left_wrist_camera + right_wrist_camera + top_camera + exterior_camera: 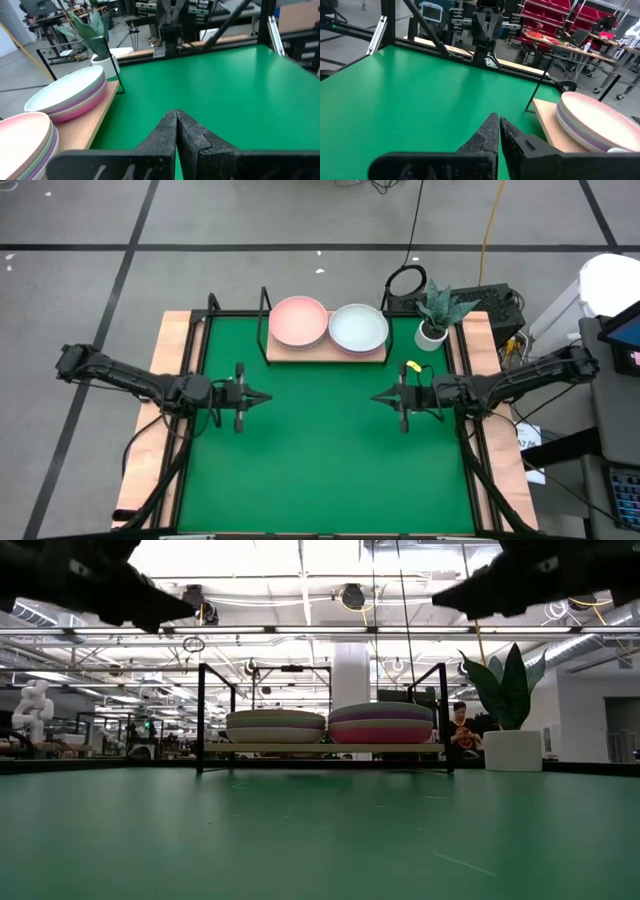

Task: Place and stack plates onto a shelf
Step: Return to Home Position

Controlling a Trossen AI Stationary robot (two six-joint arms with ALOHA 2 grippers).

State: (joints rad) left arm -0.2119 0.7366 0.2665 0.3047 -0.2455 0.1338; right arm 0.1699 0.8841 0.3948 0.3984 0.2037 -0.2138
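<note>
Plates (298,320) in two stacks on shelf (325,357), well apart from left tool (266,397) and right tool (375,397), both clenched, empty

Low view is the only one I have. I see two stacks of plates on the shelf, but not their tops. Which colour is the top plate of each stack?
Observer: The high view shows it. The left stack ends in a salmon pink plate. The right stack, the one nearer the plant, ends in a pale mint plate.
Operator: And the grippers? For me they are only dark shapes at the top edge.
Observer: Both are shut and hold nothing. The left gripper and the right gripper hover over the green mat, tips pointing at each other, apart from the shelf.
</note>
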